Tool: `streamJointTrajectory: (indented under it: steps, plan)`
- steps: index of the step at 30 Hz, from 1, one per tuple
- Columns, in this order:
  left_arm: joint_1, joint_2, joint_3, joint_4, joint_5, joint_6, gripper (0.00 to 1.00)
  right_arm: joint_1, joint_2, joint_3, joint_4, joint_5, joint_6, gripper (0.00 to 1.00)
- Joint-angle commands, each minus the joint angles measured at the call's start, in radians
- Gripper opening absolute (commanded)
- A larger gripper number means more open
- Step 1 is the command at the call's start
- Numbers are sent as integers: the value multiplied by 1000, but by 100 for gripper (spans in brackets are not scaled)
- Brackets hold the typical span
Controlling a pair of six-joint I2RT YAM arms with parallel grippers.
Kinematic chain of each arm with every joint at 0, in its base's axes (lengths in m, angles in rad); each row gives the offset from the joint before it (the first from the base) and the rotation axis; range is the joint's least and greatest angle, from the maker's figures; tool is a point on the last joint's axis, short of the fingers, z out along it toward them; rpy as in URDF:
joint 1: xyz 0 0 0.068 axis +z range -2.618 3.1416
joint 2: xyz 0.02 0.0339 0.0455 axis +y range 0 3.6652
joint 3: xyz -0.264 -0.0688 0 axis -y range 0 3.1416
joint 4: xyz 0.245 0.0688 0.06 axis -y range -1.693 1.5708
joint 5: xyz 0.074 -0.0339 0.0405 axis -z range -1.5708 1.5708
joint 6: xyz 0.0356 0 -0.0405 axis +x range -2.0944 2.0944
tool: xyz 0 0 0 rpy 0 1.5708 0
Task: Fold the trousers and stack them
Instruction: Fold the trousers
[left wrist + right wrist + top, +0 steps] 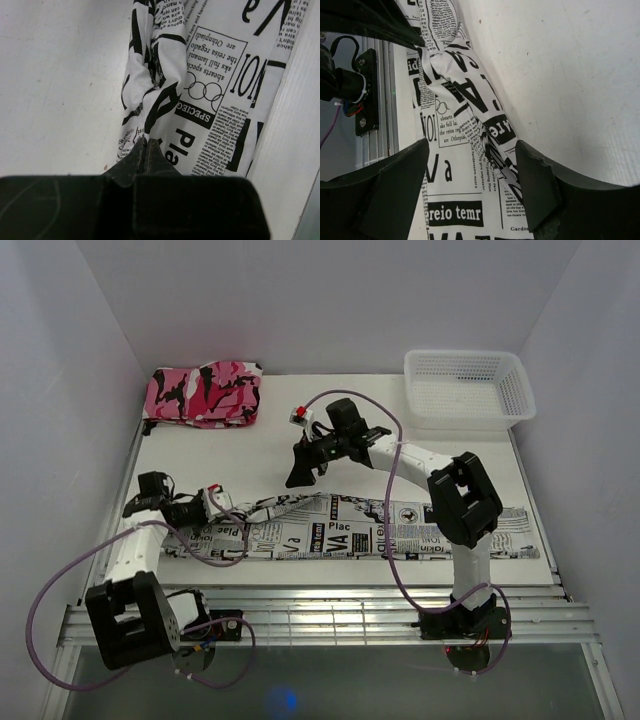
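A: Counts?
B: One pair of trousers (400, 530), one camo garment (205, 392) at the far-left corner, one white basket (465, 418) at the far-right corner, two arms.
A: Trousers where?
B: Laid long along the near edge of the table (260, 455), left end bunched and lifted.
A: And the left gripper (218, 502)?
B: Low at near-left, arm folded back. Jaws closed, apparently pinching that bunched end; tip contact is hard to see.
A: And the right gripper (300, 476)?
B: Arm reaches to mid-table, wrist pointing more sideways than down, fingers wide apart above the cloth, holding nothing.
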Motion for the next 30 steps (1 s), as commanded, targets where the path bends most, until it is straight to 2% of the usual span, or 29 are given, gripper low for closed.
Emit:
streamJointTrajectory:
  steps: [1, 5, 8, 11, 14, 17, 21, 30]
  plan:
    - [-6, -106, -120, 95, -24, 108, 0, 18, 20, -12, 88, -85, 119, 74]
    - [-6, -166, -181, 120, -29, 122, 0, 53, 17, -49, 160, -100, 190, 54]
    - [-6, -186, -195, 146, -23, 85, 0, 86, 2, -96, 227, -102, 260, 44]
    - [-5, -160, -174, 158, -24, 30, 0, 122, -12, -187, 343, -91, 361, 43]
    - [-6, -120, -151, 155, -14, -24, 0, 157, 2, -202, 413, -54, 417, 44]
    - [-6, -96, -125, 132, 14, -36, 0, 177, 28, -206, 464, -10, 457, 52]
    - [-6, -100, -123, 128, 28, -58, 0, 182, 54, -215, 601, 59, 571, 57]
    - [-6, -113, -125, 128, 23, -71, 0, 235, 151, -172, 661, 85, 679, 60]
